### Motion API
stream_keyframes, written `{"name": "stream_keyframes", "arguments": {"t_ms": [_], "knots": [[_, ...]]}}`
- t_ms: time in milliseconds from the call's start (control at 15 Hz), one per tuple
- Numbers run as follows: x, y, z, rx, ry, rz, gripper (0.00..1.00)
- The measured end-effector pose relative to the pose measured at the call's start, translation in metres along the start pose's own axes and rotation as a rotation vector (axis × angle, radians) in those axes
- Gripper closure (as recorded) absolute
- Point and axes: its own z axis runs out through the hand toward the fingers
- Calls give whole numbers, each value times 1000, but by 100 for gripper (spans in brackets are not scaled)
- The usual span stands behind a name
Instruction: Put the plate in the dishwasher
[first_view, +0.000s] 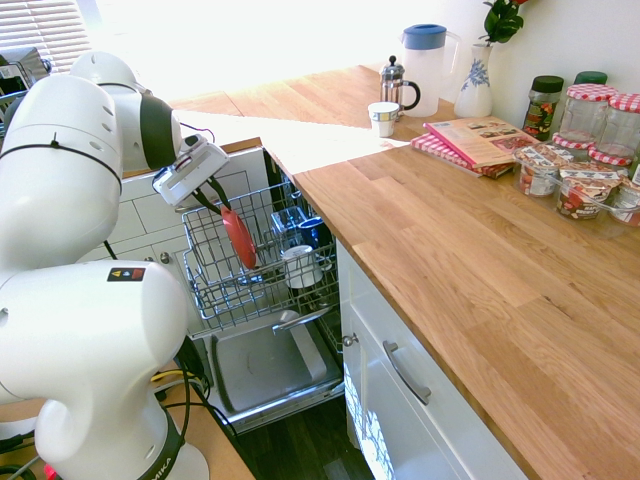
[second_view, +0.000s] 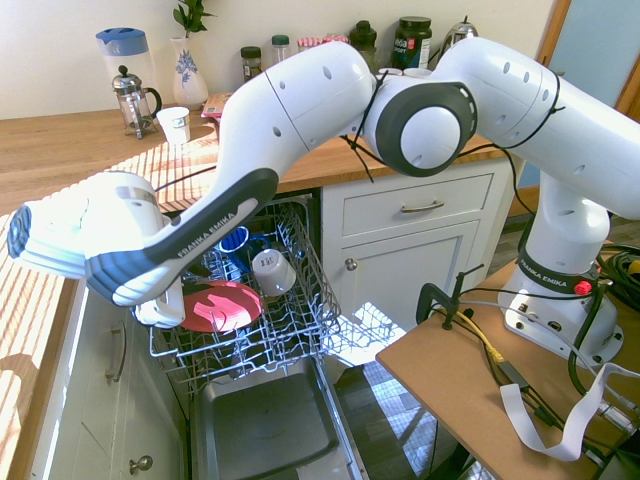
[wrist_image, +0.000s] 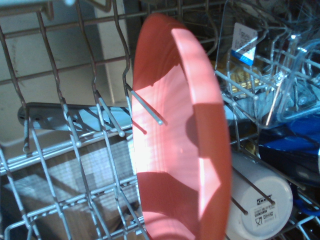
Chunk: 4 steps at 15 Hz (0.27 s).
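The coral-red plate (first_view: 238, 238) stands on edge, a little tilted, among the tines at the left side of the dishwasher's pulled-out wire rack (first_view: 203, 262). My gripper (first_view: 222, 207) reaches down from the upper left and its dark fingers close on the plate's top rim. From the other side the plate (second_view: 222, 305) shows its face inside the rack (second_view: 292, 330), while my forearm hides the fingers. Up close, the plate (wrist_image: 180, 150) fills the middle of the wrist view, with a tine crossing its face. The drop-down door (first_view: 265, 365) lies open below.
A white cup (first_view: 300, 265) sits upside down in the rack just right of the plate, with blue dishes (first_view: 310, 228) behind it. The wooden counter (first_view: 480, 260) bounds the rack on the right. White cabinet fronts (second_view: 400, 260) flank the opening.
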Motion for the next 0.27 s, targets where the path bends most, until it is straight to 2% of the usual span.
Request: {"name": "stream_keyframes", "arguments": {"t_ms": [133, 267], "knots": [[24, 47, -31, 79, -36, 46, 0], [61, 121, -56, 179, -74, 111, 0]]}}
